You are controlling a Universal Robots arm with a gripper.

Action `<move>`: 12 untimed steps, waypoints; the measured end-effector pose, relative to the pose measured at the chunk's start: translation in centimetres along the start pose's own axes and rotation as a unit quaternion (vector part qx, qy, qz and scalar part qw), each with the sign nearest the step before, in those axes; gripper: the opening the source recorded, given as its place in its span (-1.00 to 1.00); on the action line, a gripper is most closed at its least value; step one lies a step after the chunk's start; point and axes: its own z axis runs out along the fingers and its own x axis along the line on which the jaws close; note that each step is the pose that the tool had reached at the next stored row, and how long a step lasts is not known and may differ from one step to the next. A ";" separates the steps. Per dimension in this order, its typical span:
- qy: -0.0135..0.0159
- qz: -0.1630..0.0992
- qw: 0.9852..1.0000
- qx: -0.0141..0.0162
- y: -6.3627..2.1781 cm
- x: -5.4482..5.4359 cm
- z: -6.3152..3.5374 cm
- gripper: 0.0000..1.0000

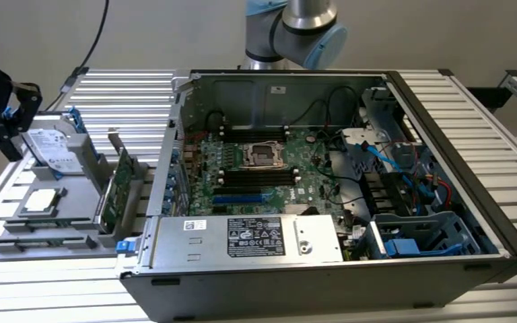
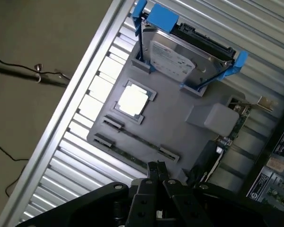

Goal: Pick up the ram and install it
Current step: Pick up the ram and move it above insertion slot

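The gripper (image 1: 9,138) hangs over the grey tray (image 1: 83,239) at the exterior view's left, well apart from the open computer case (image 1: 330,296). In the wrist view its fingers (image 2: 152,168) are closed tip to tip, with nothing between them, and sit above the tray's (image 2: 180,123) near edge.

The ram (image 2: 137,140) lies in the tray, not in the case. It is a thin strip standing on its long edge, held between small clips at each end. The closed fingertips are well above it and not touching it.

Also on the tray:
- A hard drive (image 2: 187,59) with blue rails stands at the far end.
- A square processor chip (image 2: 132,100) sits in a recess between the drive and the ram.
- A green card (image 1: 115,185) with a metal bracket stands upright on the side nearest the case.

Inside the case the motherboard (image 1: 240,161) lies flat. Black memory slots (image 1: 258,177) run on both sides of the processor socket (image 1: 261,153). A silver power supply (image 1: 250,239) runs along the case's near wall. Tray and case both rest on the ribbed metal tabletop (image 1: 61,296).
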 end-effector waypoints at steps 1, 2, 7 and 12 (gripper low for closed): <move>0.001 -0.010 1.000 0.000 0.00 0.0 0.05 -0.79; 0.001 -0.018 1.000 0.001 -0.01 0.0 0.08 -0.79; 0.003 -0.064 0.998 0.002 -0.01 0.0 0.29 -0.79; 0.006 -0.109 0.994 0.004 -0.02 0.0 0.45 -0.79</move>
